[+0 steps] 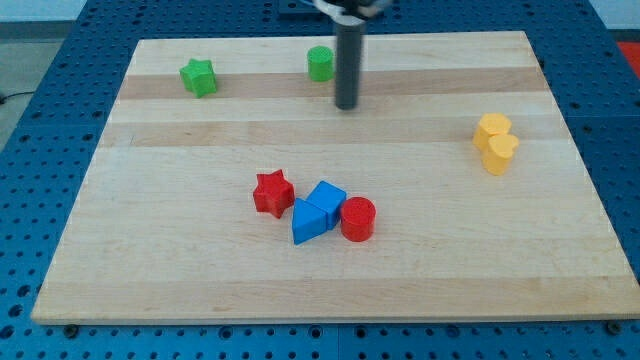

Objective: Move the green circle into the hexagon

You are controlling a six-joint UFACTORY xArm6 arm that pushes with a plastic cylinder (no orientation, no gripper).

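From the camera view, my tip (346,104) stands just right of and slightly below the green circle block (320,63), near the wooden table's (420,270) top edge; no gripper exists to report. The approach step seems in hand: next, push rightward toward the yellow hexagon block (492,128), across open board.

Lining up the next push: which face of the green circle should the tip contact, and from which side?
Push, not grip. Contact the green circle on its upper-left face, driving it toward the yellow hexagon at the view's right. My tip sits just lower-right of it, so likely circle round first.
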